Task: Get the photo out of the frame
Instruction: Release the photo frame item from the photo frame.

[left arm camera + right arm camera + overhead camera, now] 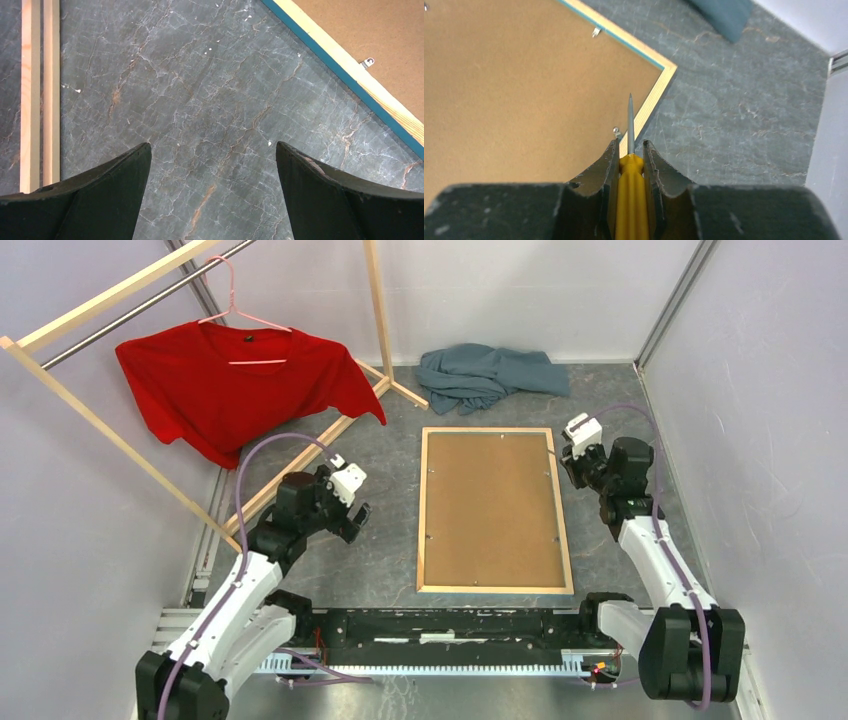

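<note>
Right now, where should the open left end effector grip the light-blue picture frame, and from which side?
Probably the left long rail of the thin rectangular light-blue wooden picture frame, approached from its outer left side by the left end effector. It lies flat, back up, and the brown backing board fills the inside, leaving only outer edges.

Pale bare-wood frame [495, 589] back with a smooth blue edge, matt brown fibreboard backing board [490, 505], small shiny metal clips [596, 31], grey marble-patterned desk [385, 540], screwdriver [630, 190] with glossy yellow plastic handle and metal shaft, soft red cloth T-shirt [230, 390]
</note>
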You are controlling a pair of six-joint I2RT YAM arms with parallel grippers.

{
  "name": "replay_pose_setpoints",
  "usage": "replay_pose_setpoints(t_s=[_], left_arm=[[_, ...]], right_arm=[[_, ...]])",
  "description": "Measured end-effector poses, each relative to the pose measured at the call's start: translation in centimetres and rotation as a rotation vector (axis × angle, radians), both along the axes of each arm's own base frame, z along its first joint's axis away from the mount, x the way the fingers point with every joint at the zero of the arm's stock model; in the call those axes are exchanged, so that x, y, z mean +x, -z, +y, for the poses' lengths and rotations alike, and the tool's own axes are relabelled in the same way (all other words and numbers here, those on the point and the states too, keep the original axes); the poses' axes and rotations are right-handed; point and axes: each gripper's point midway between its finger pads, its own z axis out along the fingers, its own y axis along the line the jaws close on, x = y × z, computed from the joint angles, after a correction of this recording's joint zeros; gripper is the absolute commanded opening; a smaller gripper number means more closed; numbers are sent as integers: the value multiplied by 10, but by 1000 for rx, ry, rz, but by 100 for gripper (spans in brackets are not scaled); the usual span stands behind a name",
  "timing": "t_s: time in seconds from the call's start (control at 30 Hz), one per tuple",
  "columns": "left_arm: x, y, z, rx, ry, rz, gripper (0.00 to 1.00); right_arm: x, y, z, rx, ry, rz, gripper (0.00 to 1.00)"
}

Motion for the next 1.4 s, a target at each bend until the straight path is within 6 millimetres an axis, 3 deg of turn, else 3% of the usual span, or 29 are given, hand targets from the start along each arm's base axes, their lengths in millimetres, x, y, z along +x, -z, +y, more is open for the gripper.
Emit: replay_pose_setpoints(t_s=[0.3, 0.87, 0.97, 1.1, 1.17, 1.4], left_arm=[[0, -3, 0, -5, 1, -13, 100], [7, -7, -3, -14, 6, -33, 100], [13, -5, -14, -23, 44, 15, 100], [40, -4, -42, 24, 88, 60, 100], [54, 3, -65, 61, 111, 70, 100], [87, 28, -100, 129, 46, 137, 100]], right_arm=[[-8, 34, -3, -74, -48, 164, 0], [-11, 32, 5, -66, -74, 174, 0], [-12, 32, 10, -63, -79, 176, 0], [-13, 31, 23, -67, -109, 173, 0], [-13, 31, 29, -65, -125, 171, 0], [-11, 28, 31, -52, -121, 159, 0]])
